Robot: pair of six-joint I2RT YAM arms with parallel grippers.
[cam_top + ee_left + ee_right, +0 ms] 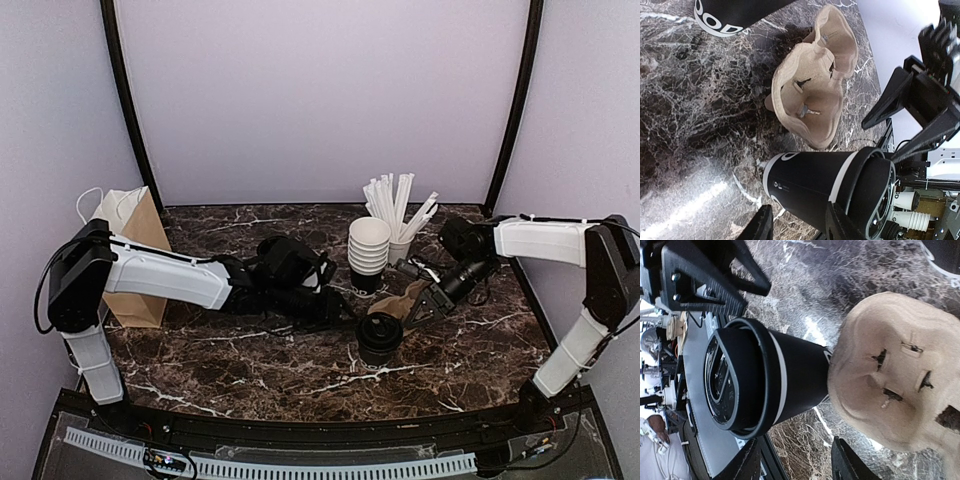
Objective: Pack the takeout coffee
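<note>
The takeout coffee [380, 336], a small black cup with a black lid, stands upright on the marble table, just in front of a brown pulp cup carrier [402, 299]. It also shows in the left wrist view [815, 187] and the right wrist view [760, 380]. My left gripper [348, 318] is open just left of the cup, its fingertips [761, 227] short of it and holding nothing. My right gripper [428, 306] is open and empty over the carrier's [900, 375] right side, its fingers [846, 462] apart. The carrier's pockets [812, 100] are empty.
A tall pile of lidless black cups [368, 252] and a white cup of wrapped straws [398, 215] stand behind the carrier. A brown paper bag [135, 250] stands at the far left, behind my left arm. The table's front edge [300, 425] is near.
</note>
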